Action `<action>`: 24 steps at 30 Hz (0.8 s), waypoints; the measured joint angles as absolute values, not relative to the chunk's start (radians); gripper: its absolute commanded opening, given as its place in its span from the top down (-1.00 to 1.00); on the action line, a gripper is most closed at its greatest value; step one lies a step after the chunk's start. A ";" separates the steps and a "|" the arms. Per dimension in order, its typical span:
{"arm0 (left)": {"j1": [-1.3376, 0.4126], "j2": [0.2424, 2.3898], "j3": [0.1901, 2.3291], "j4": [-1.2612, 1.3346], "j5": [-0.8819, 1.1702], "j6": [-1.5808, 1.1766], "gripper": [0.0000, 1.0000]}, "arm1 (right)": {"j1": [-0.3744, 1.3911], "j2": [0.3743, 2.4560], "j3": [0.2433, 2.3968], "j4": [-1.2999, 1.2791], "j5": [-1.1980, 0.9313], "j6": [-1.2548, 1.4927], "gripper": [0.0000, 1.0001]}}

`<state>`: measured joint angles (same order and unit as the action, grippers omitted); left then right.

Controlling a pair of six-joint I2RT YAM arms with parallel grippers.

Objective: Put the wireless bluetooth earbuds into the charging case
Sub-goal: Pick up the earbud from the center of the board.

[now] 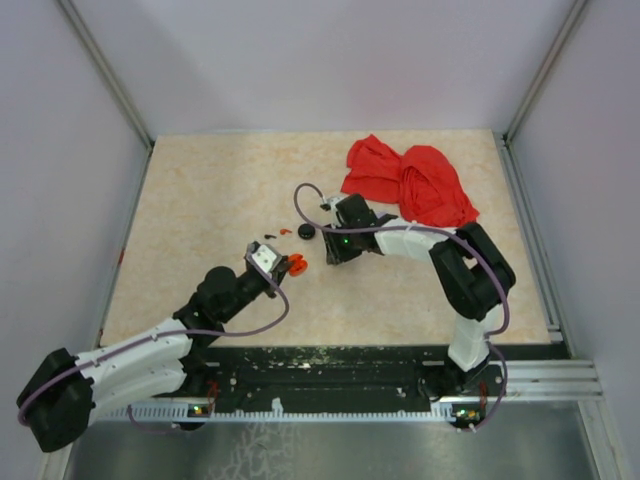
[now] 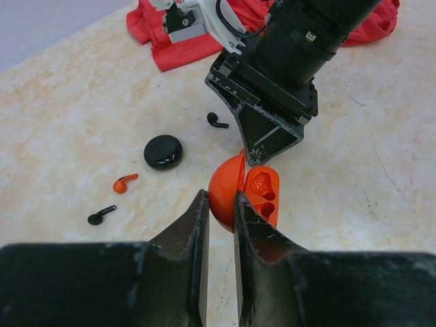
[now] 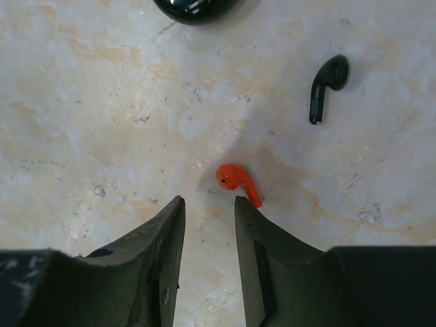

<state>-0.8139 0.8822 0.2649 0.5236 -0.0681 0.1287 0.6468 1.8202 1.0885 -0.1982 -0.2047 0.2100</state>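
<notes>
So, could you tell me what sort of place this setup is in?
Probably a robot lab workcell, not a home: a beige stone-patterned tabletop boxed in by plain white panels on metal frame posts, with a black mounting rail at its near edge.

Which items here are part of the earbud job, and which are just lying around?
In use: orange case, open, in the left gripper; orange earbud ahead of the right gripper.
Lying about: red cloth; black puck and two black earbuds, untouched, perhaps a second set.

Nothing legible shows in any view: no text, label, brand, number or sign on the desk [image 1: 200,200], the cloth [image 1: 410,182] or the orange case [image 2: 225,189].
</notes>
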 measured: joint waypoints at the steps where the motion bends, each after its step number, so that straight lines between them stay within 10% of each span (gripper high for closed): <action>1: -0.814 0.879 0.265 0.524 -0.070 0.128 1.00 | 0.646 1.820 1.101 -0.214 -0.205 0.193 0.27; 24: -0.814 0.822 0.242 0.524 -0.157 0.106 1.00 | 0.681 1.971 1.397 -0.503 -0.095 -0.122 0.34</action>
